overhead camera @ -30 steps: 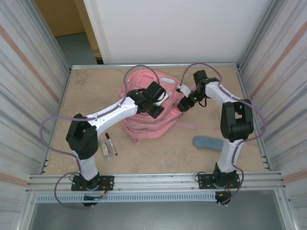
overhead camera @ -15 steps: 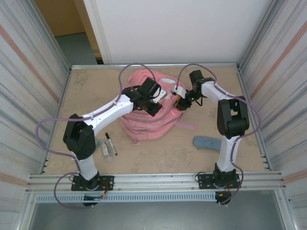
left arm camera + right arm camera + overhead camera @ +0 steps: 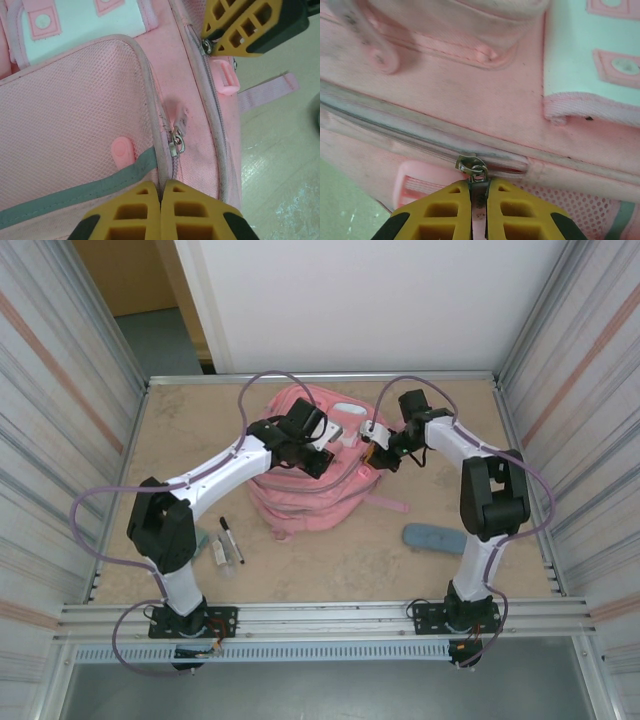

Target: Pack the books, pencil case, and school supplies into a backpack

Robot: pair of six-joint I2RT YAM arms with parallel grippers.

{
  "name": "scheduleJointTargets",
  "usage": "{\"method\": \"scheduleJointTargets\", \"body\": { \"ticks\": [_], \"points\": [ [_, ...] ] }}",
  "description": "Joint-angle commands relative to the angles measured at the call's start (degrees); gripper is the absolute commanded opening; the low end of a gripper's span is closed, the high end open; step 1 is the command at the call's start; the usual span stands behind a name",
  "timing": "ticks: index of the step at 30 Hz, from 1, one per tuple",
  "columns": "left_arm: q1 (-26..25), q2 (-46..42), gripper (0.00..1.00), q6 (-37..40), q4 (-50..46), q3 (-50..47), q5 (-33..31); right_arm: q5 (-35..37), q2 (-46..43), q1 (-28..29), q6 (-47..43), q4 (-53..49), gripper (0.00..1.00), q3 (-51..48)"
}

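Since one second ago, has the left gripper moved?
Hardly. In the top view the left gripper is in nearly the same place, and the black marker stayed put.

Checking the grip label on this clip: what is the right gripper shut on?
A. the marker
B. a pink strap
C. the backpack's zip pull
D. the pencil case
C: in the right wrist view the right gripper has its fingers pressed together on the metal zip pull of the backpack.
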Motion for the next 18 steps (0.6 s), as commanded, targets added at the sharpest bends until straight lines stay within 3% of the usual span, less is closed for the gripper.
{"method": "scheduleJointTargets", "body": {
  "ticks": [1, 9, 18],
  "points": [
    [0.9, -1.8, 0.00, -1.8, 4.7, 0.2, 0.6, -2.3, -4.4, 2.7, 1.9, -2.0, 0.02, -1.2],
    [2.0, 0.5, 0.00, -6.2, 7.3, 0.3, 2.4, 2.7, -8.7, 10.4, 8.6, -3.3, 0.03, -5.6],
    [3.2, 1.9, 0.00, -9.2, 12.3, -1.6, 3.5, -4.9, -11.7, 17.7, 21.8, 0.0, 0.07, -12.5]
  ]
}}
